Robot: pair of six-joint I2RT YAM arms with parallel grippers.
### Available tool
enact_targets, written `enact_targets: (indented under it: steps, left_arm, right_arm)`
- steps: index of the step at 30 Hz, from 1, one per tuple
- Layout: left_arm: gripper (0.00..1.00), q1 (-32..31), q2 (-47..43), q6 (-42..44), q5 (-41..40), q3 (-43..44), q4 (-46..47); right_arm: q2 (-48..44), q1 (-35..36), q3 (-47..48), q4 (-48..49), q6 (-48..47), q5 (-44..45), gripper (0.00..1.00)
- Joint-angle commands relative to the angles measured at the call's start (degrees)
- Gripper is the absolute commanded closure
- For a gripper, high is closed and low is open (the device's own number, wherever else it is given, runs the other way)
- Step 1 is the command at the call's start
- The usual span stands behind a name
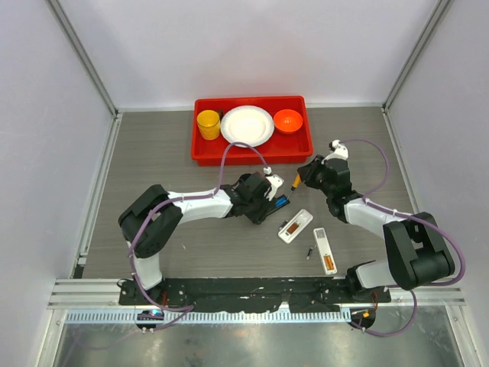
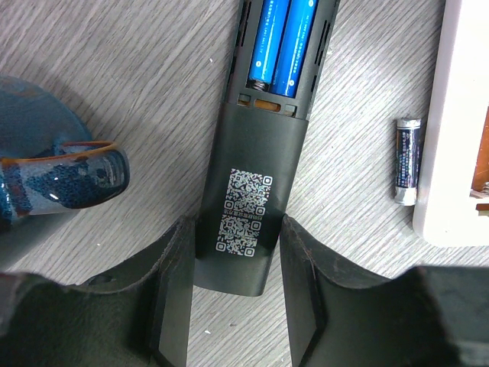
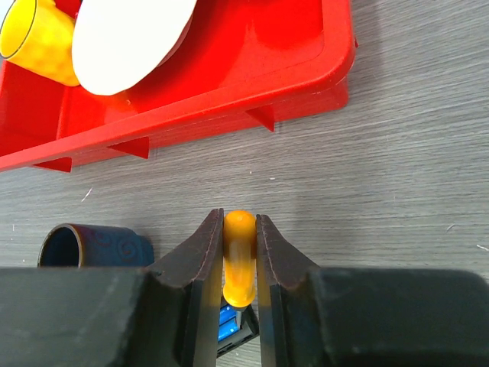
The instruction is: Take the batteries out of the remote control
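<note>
A black remote (image 2: 252, 191) lies back-up on the table, its compartment open with two bright blue batteries (image 2: 283, 42) inside. My left gripper (image 2: 237, 229) is shut on the remote's near end; in the top view the left gripper (image 1: 267, 195) is at table centre. My right gripper (image 3: 239, 218) is shut on an orange-handled screwdriver (image 3: 239, 264), held above the blue batteries (image 3: 228, 321); in the top view the right gripper (image 1: 300, 178) is just right of the remote. A loose dark grey battery (image 2: 407, 160) lies right of the remote.
A red tray (image 1: 200, 149) at the back holds a yellow cup (image 1: 208, 124), white plate (image 1: 247, 125) and orange bowl (image 1: 288, 120). A blue mug (image 2: 53, 176) stands left of the remote. Two white remote parts (image 1: 296, 226) (image 1: 325, 250) lie near the front.
</note>
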Motion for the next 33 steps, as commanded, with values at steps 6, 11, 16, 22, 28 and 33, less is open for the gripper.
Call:
enact_targets:
  steps: [6,11,16,22,28,33]
  left_arm:
    - [0.64,0.0,4.9,-1.1,4.8,-1.6,-5.9]
    - [0.65,0.0,5.0,-1.1,4.8,-1.5,-5.9]
    - [0.66,0.0,5.3,-1.0,5.3,-1.5,-6.0]
    - [0.67,0.0,5.6,-1.0,5.6,-1.3,-6.1]
    - [0.68,0.0,5.6,-1.0,5.7,-1.1,-6.3]
    - [0.69,0.0,6.0,-0.9,5.6,-0.9,-6.6]
  right_arm:
    - [0.5,-0.2,-2.1,5.0,1.4,-4.2,0.99]
    - [2.6,-0.2,-2.9,8.3,4.9,-6.7,0.99]
    - [3.3,-0.5,-5.0,13.4,8.5,-10.0,0.99]
    - [2.8,-1.4,-7.3,20.6,14.6,-14.5,0.99]
    - [3.4,-1.6,-7.8,23.7,17.3,-17.9,0.99]
    - [2.7,-1.6,-8.4,24.6,18.1,-18.4,0.99]
